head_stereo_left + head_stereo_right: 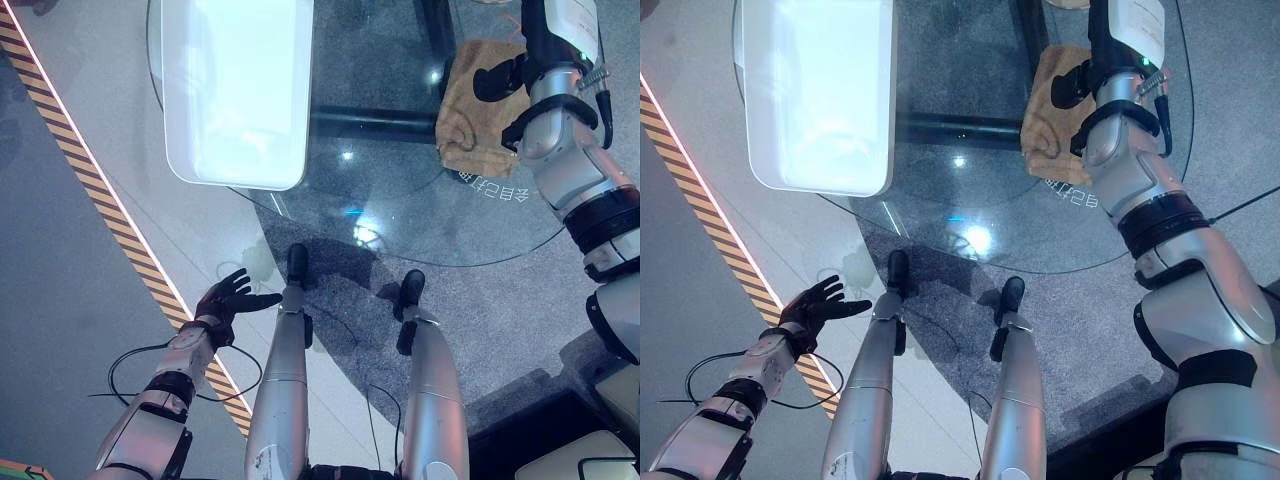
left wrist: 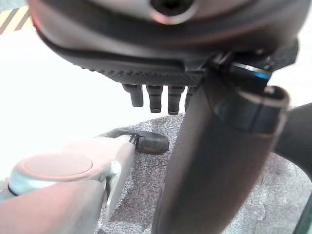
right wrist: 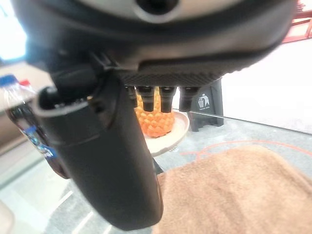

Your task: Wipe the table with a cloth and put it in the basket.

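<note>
A brown cloth (image 1: pixel 470 110) lies crumpled on the right part of the round glass table (image 1: pixel 400 215). My right hand (image 1: pixel 533 45) is over its far right side, fingers straight and thumb (image 3: pixel 107 161) spread, with the cloth (image 3: pixel 234 195) lying well below the palm. The palm does not touch it. A white rectangular basket (image 1: pixel 235 180) stands on the table's left part, its near end overhanging the table edge. My left hand (image 1: pixel 232 297) hangs low beside the table, about level with the glass, with fingers straight and nothing in it.
Beyond the cloth, the right wrist view shows a plate with an orange pineapple-shaped thing (image 3: pixel 156 122), a bottle (image 3: pixel 24 122) and a black bin (image 3: pixel 204 105). A yellow-and-black striped line (image 1: pixel 100 200) runs along the floor on the left. Grey carpet lies under the table.
</note>
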